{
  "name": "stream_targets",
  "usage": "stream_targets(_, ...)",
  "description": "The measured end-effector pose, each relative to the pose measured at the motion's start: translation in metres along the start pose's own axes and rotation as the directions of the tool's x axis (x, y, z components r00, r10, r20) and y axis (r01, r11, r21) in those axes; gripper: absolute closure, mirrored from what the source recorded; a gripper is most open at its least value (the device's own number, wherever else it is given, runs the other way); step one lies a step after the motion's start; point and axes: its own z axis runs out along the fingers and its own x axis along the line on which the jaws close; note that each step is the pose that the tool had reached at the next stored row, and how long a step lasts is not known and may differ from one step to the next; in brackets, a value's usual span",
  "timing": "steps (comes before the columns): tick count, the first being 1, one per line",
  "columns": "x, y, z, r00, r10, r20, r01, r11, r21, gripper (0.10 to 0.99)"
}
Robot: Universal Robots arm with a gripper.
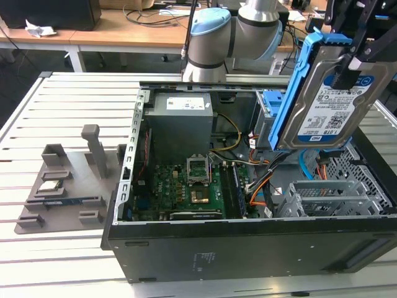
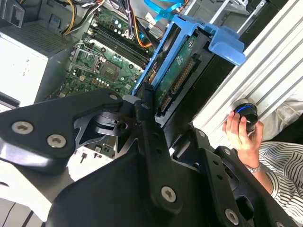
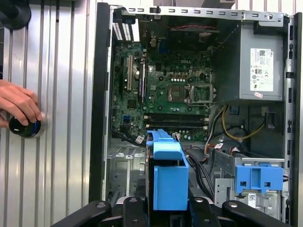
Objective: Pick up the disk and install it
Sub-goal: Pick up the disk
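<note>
Clamped shut, the gripper (image 1: 348, 65) has the disk (image 1: 327, 105) pinched by one end, and I see the fingers (image 2: 147, 137) biting the blue carrier frame in the second wrist view. The disk hangs on edge and tilted, lifted clear above the open computer case (image 1: 248, 248), over the case's drive-bay end, touching nothing but the grip. So it is picked up but not installed; the blue bay bracket (image 3: 259, 177) inside the case sits empty, below and to one side of the disk. My worries: the hold is at one end only, so most of the disk's weight hangs off the grip, and any bump could swing it or let it slide. The tilt doesn't match the bay from what I can see, so I judge the carrier could jam on the bay's metal edges if it goes down crooked. Loose cables (image 1: 260, 186) are bunched inside the case right under the disk, so they could snag or get pinched. The motherboard (image 1: 186, 186) lies bare on the case floor, and a dropped disk would land beside it. A person's hand (image 3: 19, 106) rests on a knob (image 3: 23, 127) on the slatted table just outside the case wall, close enough that a wide arm swing worries me.
</note>
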Motion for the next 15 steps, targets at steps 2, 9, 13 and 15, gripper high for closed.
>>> stream_targets(2, 0.001, -0.0003, 0.0014, 1.0, 0.0, 0.0, 0.0, 1.0, 0.0, 0.722)
stream_targets(9, 0.0035, -0.0025, 0.0101, 1.0, 0.0, 0.0001, 0.0, 1.0, 0.0, 0.722)
stream_targets(13, 0.0057, -0.0054, 0.0159, 1.0, 0.0, 0.0, 0.0, 1.0, 0.0, 0.722)
stream_targets(15, 0.0088, -0.008, 0.0174, 1.0, 0.0, 0.0001, 0.0, 1.0, 0.0, 0.722)
